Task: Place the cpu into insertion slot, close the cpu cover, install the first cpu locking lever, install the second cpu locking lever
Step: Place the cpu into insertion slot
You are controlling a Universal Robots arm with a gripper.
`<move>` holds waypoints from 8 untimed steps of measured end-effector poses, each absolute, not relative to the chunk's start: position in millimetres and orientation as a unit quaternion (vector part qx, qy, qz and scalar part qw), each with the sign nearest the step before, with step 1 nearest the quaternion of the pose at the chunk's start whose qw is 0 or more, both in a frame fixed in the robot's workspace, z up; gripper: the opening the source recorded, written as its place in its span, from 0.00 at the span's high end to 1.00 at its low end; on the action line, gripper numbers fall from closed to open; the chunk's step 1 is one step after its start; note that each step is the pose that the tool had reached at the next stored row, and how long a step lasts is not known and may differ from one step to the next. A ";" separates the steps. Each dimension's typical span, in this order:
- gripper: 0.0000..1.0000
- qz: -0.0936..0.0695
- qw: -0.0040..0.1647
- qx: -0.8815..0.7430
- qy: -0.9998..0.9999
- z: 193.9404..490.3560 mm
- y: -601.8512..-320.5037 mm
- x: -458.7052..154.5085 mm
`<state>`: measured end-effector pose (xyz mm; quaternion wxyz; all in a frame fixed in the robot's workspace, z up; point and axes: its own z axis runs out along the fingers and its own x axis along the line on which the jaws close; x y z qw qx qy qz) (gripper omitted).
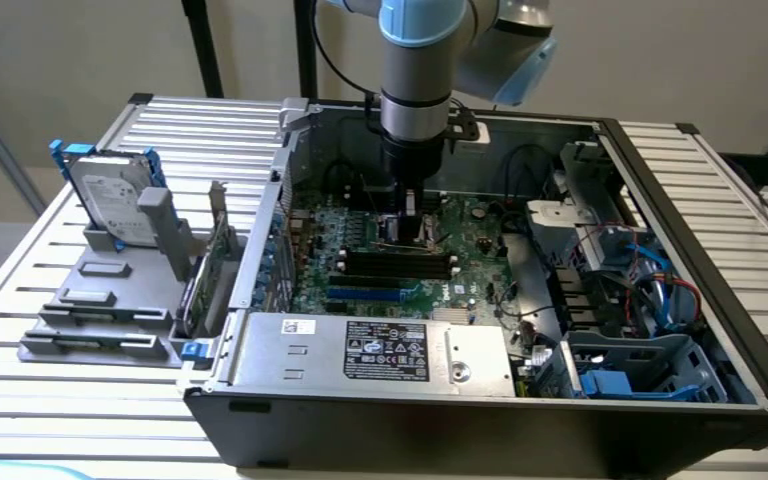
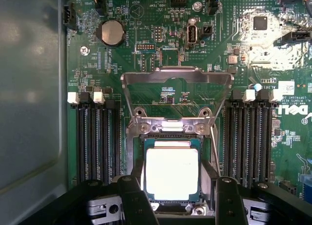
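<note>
Wrist view: we saw the gripper [image 2: 179, 198] set wide, its black fingers [image 2: 131, 200] bracketing the cpu [image 2: 171, 173], with the pads just clear of two opposite edges of the chip. The cpu sat flat in the insertion slot [image 2: 170, 138], its pale metal top facing the camera. The cpu cover [image 2: 176, 76] stood swung up and open beyond the slot, so the green board showed through its cut-out centre. Long black memory slots [image 2: 95, 137] ran along both sides of the socket, and a coin battery [image 2: 111, 32] lay farther off on the board.

In the exterior view, the arm [image 1: 418, 70] came down from the top centre of the frame and we found the gripper [image 1: 408, 225] low over the motherboard [image 1: 478, 250], mid-frame, inside the open computer case [image 1: 491, 430]. A grey labelled power-supply box [image 1: 371, 350] filled the lower middle, and a hard drive [image 1: 111, 190] stood at the upper left.
</note>
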<state>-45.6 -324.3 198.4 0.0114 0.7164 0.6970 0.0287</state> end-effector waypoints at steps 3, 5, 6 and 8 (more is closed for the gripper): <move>0.46 0.028 0.012 0.716 0.697 198.2 -324.2 -45.6; 0.46 0.028 0.012 0.716 0.697 198.0 -324.2 -45.6; 0.46 0.028 0.012 0.716 0.697 197.9 -324.2 -45.6; 0.46 0.028 0.013 0.716 0.697 197.8 -324.1 -45.6</move>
